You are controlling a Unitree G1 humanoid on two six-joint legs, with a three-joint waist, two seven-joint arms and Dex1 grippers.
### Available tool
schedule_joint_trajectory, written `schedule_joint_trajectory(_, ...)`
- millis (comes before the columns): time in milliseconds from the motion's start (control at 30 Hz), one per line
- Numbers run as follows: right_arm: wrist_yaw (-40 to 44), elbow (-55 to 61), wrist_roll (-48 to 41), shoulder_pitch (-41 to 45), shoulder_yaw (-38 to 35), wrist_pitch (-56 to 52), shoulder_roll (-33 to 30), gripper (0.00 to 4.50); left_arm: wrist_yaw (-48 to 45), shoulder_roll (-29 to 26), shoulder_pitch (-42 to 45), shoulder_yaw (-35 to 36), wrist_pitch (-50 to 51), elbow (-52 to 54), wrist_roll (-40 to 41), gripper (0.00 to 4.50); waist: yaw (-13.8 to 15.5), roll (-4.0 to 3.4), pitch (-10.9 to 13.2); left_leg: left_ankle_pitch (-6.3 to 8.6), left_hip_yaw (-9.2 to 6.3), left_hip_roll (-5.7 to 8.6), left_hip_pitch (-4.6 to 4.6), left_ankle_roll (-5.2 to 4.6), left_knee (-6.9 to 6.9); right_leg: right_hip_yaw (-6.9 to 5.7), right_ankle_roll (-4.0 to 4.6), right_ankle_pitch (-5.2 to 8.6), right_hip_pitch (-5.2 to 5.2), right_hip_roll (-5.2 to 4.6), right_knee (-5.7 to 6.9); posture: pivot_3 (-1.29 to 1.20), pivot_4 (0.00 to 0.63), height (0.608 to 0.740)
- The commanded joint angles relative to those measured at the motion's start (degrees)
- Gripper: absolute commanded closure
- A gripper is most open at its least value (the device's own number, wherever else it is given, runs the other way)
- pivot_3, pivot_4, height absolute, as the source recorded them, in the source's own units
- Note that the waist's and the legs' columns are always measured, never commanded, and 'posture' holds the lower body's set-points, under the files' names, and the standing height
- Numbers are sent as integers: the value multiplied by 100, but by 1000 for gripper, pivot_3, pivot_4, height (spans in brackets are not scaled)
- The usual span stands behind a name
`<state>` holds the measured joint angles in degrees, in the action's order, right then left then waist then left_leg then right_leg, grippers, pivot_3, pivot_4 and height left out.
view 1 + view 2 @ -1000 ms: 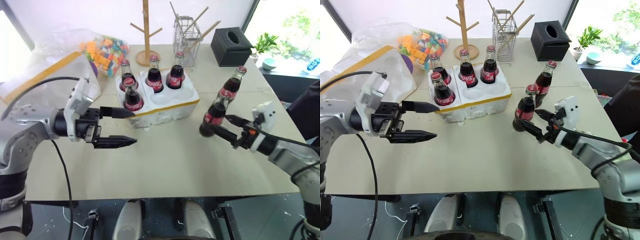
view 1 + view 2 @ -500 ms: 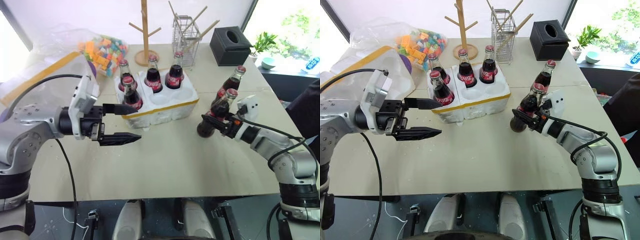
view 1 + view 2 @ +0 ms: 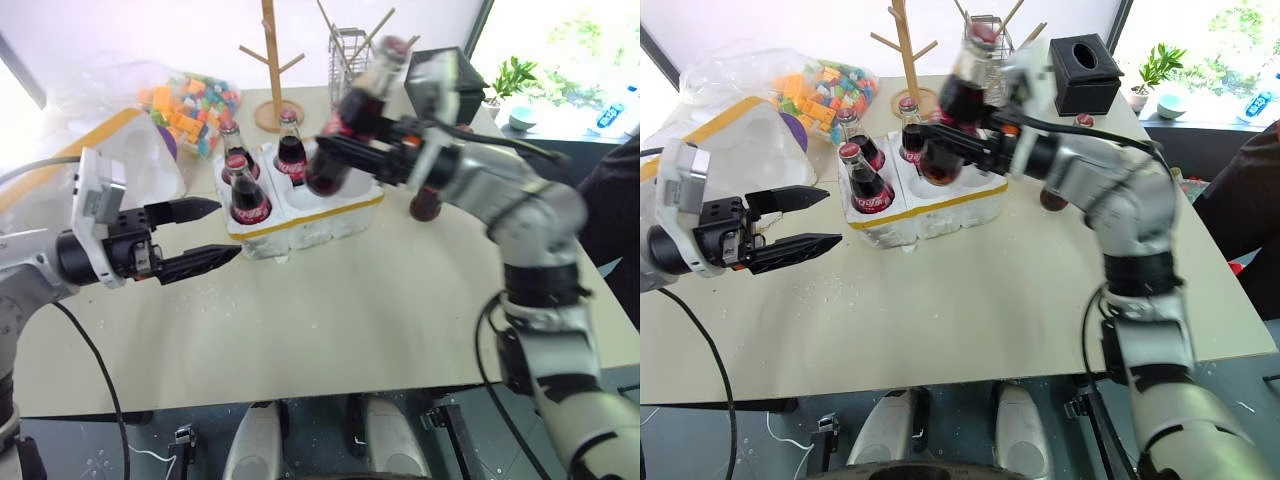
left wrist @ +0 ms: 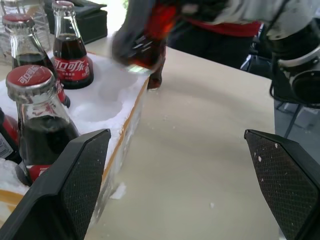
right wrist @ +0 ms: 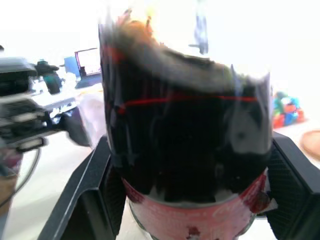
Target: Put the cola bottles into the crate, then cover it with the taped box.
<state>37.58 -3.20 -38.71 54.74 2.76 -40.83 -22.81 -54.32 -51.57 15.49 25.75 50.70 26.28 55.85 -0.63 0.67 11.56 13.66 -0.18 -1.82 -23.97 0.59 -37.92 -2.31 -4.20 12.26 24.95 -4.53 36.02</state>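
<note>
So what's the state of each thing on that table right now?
Held cola bottle: lifted, tilted over the crate, clamped in the right gripper.
Crate: on the table, some wells still empty.
Bottles in crate: upright, capped.
Last bottle on table: standing beside the crate, partly hidden by the arm.
Left gripper: fingers open, holding nothing.
Taped box: lying at the table's left, not on the crate.

Dark cola bottles (image 3: pixel 243 190) carry red caps and red-and-white labels; the crate (image 3: pixel 320 215) is white with a yellow band; the counter (image 3: pixel 350 310) is pale beige; upper right sits a black tissue box (image 3: pixel 1080 72); upper left, multicoloured blocks (image 3: pixel 185 100)
</note>
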Motion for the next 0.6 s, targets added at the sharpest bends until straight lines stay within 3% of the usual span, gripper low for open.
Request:
schedule_joint_trajectory(33, 187, -822, 599, 533, 158, 689, 315, 1674, 131, -5, 70, 17, -128, 227, 152, 0, 19, 0, 0, 0, -1, 1, -2, 0, 0, 0, -1, 0, 0, 0, 1, 0, 150, 740)
schedule_joint_trajectory(233, 579, -2045, 1661, 800, 810, 1280, 646, 1674, 212, -56, 73, -27, -184, 305, 219, 0, -11, 0, 0, 0, 1, 3, -41, 1, 2, 1, -24, -14, 42, -3, 7, 0, 150, 740)
schedule_joint_trajectory(400, 765, -2391, 1927, 775, 870, 1284, 860, 1674, 198, -84, 148, -79, -225, 232, 215, 0, -16, -1, 1, 0, 1, 2, -41, 1, 5, 0, -23, -13, 45, -2, 9, 0, 150, 740)
schedule_joint_trajectory(433, 772, -2454, 1990, 739, 881, 1303, 923, 641, 184, -76, 191, -144, -251, 203, 177, 0, -17, -1, 1, 0, 1, 2, -41, 1, 5, 0, -23, -13, 45, -2, 9, 0, 150, 740)
schedule_joint_trajectory(500, 709, -2523, 2144, 680, 902, 1374, 996, 29, 165, -59, 282, -264, -282, 153, 133, 0, -20, 1, 0, 0, 2, 2, -38, 1, 5, 0, -24, -13, 43, -2, 9, 0, 150, 740)
schedule_joint_trajectory(600, 489, -2239, 2199, 547, 713, 1324, 968, 29, 144, -33, 449, -453, -308, 98, 133, 0, -11, 1, 0, -1, 1, 2, -36, 2, 5, 0, -23, -13, 42, -1, 11, 0, 150, 740)
